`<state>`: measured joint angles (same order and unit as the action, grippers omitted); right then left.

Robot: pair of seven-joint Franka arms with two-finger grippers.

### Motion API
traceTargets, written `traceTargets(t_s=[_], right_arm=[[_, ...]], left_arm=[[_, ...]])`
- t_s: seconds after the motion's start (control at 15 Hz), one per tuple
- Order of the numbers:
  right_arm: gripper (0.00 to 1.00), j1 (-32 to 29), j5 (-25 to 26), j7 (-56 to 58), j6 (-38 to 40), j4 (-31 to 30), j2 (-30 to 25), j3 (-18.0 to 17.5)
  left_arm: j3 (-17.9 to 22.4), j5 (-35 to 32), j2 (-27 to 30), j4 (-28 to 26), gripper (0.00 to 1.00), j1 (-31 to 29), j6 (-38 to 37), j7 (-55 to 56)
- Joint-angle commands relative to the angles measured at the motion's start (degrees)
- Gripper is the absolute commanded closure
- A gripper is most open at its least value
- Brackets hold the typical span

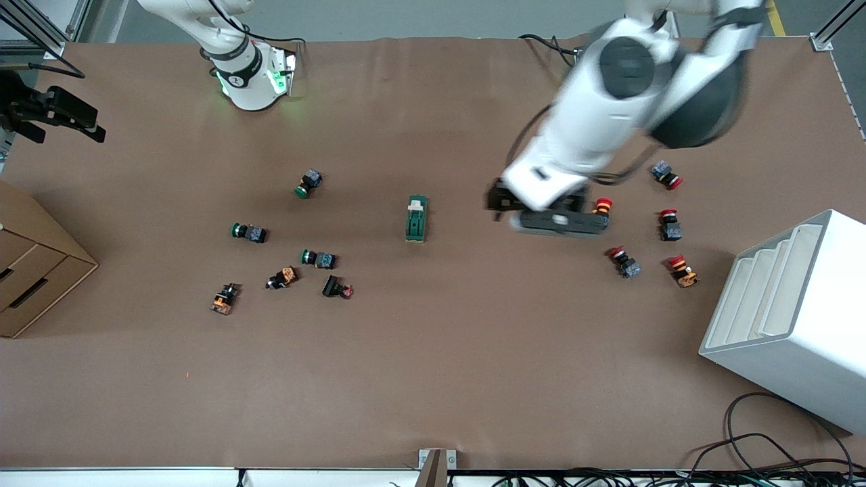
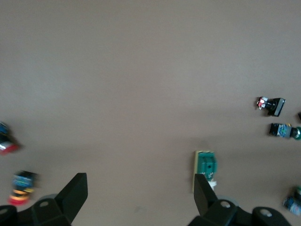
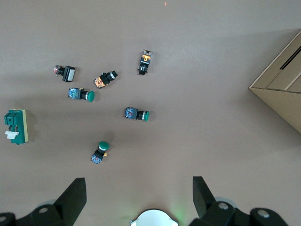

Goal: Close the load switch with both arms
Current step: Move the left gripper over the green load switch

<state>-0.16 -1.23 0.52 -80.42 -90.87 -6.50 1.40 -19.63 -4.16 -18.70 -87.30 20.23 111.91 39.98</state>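
The load switch (image 1: 416,218), a dark-green block with a cream piece at the end farther from the front camera, lies flat mid-table. It also shows in both wrist views (image 2: 205,167) (image 3: 15,126). My left gripper (image 1: 556,222) hangs above the table, between the switch and the red buttons. Its fingers (image 2: 139,190) are open with only bare table between them, and the switch lies just by one fingertip (image 2: 203,188). My right gripper (image 3: 139,193) is open and empty, high over the table by its own green-lit base (image 3: 154,219), away from the switch. It is at the left edge of the front view.
Green-capped buttons (image 1: 308,182) (image 1: 249,232) (image 1: 318,258) and orange parts (image 1: 283,277) lie toward the right arm's end. Red-capped buttons (image 1: 666,174) (image 1: 670,224) (image 1: 624,261) lie toward the left arm's end. A cardboard drawer box (image 1: 34,270) and a white rack (image 1: 791,311) stand at the table's ends.
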Motion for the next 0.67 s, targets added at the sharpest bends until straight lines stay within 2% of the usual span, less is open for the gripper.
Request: traceTargets(t_s=[0.0, 0.27, 0.6], right_arm=[[0.00, -0.3, 0.3, 0.6, -0.3, 0.5, -0.4, -0.2], [0.00, -0.6, 0.3, 0.5, -0.1, 1.0, 1.7, -0.1], [0.00, -1.0, 0.4, 0.5, -0.4, 1.7, 4.2, -0.1]], left_arm=[[0.2, -6.6, -4.0, -2.2, 0.00, 6.6, 6.4, 12.5], [0.2, -18.0, -4.9, -10.7, 0.00, 13.7, 18.2, 33.2], [0.2, -31.7, -7.3, -16.6, 0.00, 22.1, 18.6, 50.6]])
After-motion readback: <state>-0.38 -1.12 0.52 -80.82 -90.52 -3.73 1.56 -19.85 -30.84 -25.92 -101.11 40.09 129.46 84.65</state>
